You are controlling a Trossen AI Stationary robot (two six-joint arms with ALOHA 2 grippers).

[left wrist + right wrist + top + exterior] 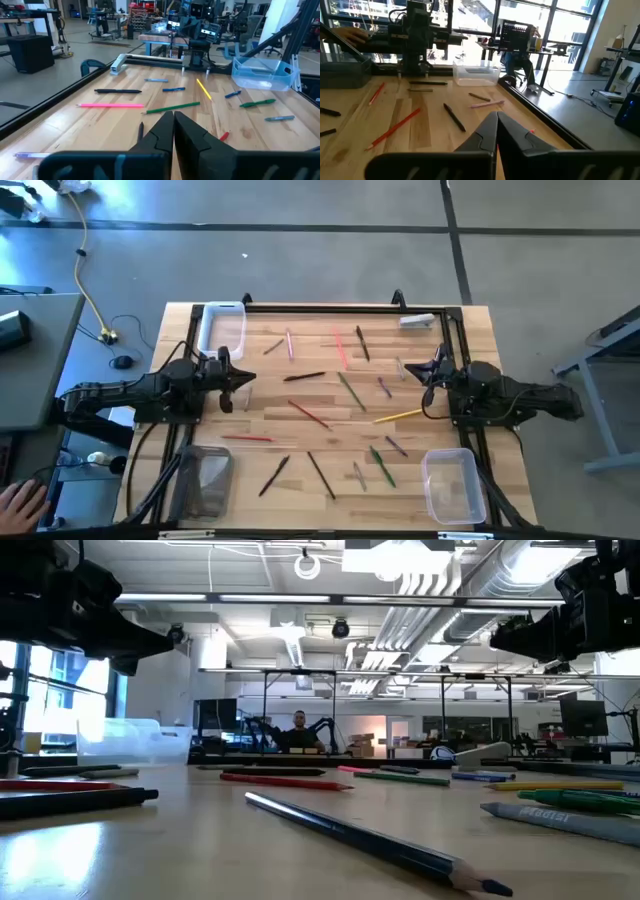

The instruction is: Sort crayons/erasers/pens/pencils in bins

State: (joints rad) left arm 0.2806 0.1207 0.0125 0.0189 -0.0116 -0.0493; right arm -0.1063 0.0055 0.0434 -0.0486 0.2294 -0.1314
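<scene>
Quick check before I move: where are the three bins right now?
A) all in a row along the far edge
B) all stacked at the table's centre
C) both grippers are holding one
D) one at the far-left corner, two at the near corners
D: the high view shows the white-rimmed bin at the far-left corner, the grey-tinted bin near left and the clear bin near right.
</scene>
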